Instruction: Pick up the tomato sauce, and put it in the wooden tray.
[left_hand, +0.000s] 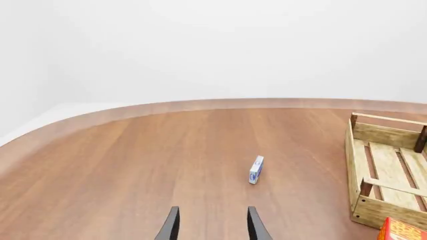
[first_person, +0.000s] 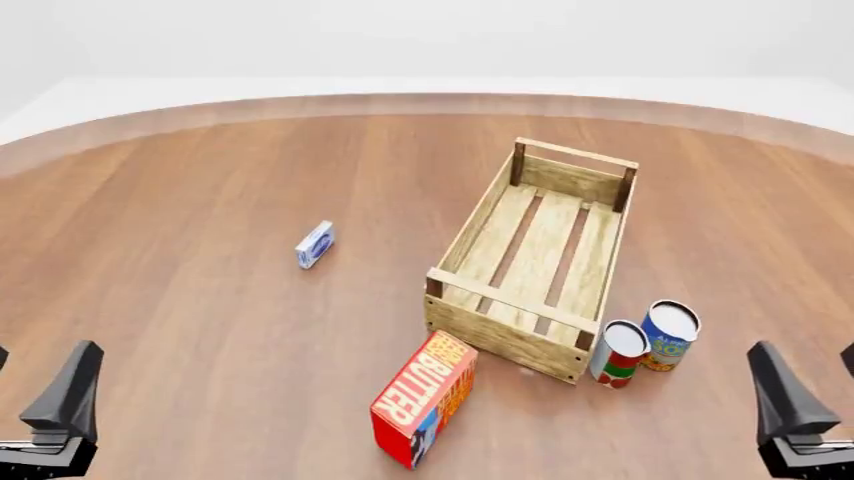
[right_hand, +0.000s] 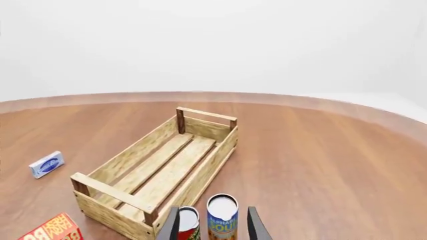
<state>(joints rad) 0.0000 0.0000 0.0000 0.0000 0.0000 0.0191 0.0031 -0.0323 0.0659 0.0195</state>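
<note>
The tomato sauce, a small can with a white, red and green label, stands upright on the table just beyond the near right corner of the wooden tray. The tray is a light-wood slatted crate and nothing is in it. My right gripper is open and empty, near the front edge, to the right of the can. In the right wrist view the can stands ahead between the open fingers, beside the tray. My left gripper is open and empty at the front left, far from the can.
A blue-and-yellow can stands touching or nearly touching the tomato sauce on its right. A red-orange butter box stands in front of the tray's near left corner. A small blue-and-white box lies left of the tray.
</note>
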